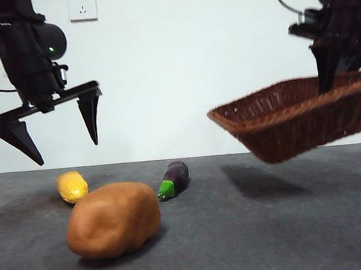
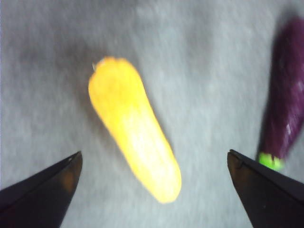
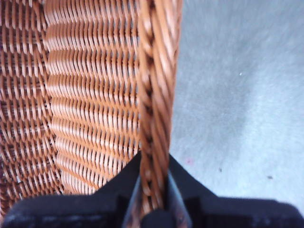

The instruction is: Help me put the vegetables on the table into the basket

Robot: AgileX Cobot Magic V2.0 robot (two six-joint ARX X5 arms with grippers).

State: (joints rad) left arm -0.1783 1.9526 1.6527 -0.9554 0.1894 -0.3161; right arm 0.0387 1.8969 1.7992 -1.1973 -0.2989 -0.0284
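Three veg on the table [image 1: 288, 226], none in the basket [image 1: 292, 123] yet.

1. Potato [image 1: 113, 220]: lumpy orange-brown, nearest the front cam, at 6 o'clock from the other two.
2. Corn [image 1: 72, 186]: yellow chunk, at 10 o'clock from the potato, just behind it.
3. Eggplant [image 1: 174, 178]: dark purple, green stem end toward cam, at 2 o'clock from the potato, apart from the corn.
4. Basket: brown wicker, off the table, tilted, w/ shadow beneath; far out at 3 o'clock from the veg.
5. My left gripper [image 1: 54, 140]: jaws spread wide, holding nothing, in the air above the corn.
6. My right gripper [image 3: 154, 190]: clenched on the basket's braided rim, holding it aloft.
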